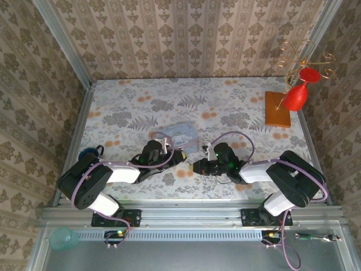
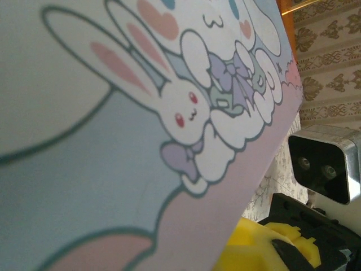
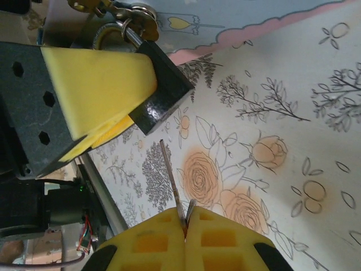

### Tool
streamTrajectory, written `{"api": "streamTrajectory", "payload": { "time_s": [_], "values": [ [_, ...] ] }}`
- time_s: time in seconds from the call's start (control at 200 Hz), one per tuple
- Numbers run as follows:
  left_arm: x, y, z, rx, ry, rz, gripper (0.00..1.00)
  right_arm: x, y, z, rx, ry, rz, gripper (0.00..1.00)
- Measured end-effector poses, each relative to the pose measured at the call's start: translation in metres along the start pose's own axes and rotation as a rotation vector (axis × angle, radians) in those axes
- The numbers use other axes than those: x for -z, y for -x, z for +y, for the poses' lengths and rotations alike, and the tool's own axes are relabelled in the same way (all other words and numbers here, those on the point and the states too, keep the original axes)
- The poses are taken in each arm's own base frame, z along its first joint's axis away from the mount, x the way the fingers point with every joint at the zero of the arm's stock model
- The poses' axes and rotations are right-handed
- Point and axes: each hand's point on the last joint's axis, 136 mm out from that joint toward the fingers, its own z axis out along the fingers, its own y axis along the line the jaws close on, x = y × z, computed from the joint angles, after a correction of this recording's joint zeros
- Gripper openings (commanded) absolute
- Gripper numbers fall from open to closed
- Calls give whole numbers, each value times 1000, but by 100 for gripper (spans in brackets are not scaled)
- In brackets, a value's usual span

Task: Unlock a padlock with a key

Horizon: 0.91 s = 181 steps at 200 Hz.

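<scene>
Upper left of right wrist view: left gripper (image 3: 131,107) clamped on black padlock (image 3: 164,87), shackle near cartoon tin (image 3: 237,14). Bottom centre: right gripper (image 3: 186,217) pinched on key (image 3: 171,175), tip just beside padlock

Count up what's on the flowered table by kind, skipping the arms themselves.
Black padlock, in the left fingers: 1
Metal key, in the right fingers: 1
Pastel cartoon tin: 1
Red goblet: 1
Wire stand on a wooden base: 1
Dark blue mug: 1
Total: 6
</scene>
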Motion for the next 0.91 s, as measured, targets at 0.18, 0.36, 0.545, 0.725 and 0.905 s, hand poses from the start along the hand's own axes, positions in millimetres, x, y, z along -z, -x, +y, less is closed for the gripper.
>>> {"api": "streamTrajectory", "payload": {
  "time_s": [0.18, 0.36, 0.545, 0.725, 0.905],
  "values": [
    [0, 1, -6, 7, -25, 0, 12, -4, -3, -2, -48, 31, 28, 0],
    [0, 0, -13, 14, -53, 6, 12, 2, 9, 2, -92, 83, 14, 0],
    [0, 2, -19, 31, -84, -3, 13, 8, 15, 2, -110, 110, 11, 0],
    [-1, 2, -27, 41, -123, 3, 11, 18, 19, -3, -150, 130, 6, 0],
    [-2, 3, -31, 45, -147, 1, 10, 21, 19, 6, -151, 170, 19, 0]
  ]
}}
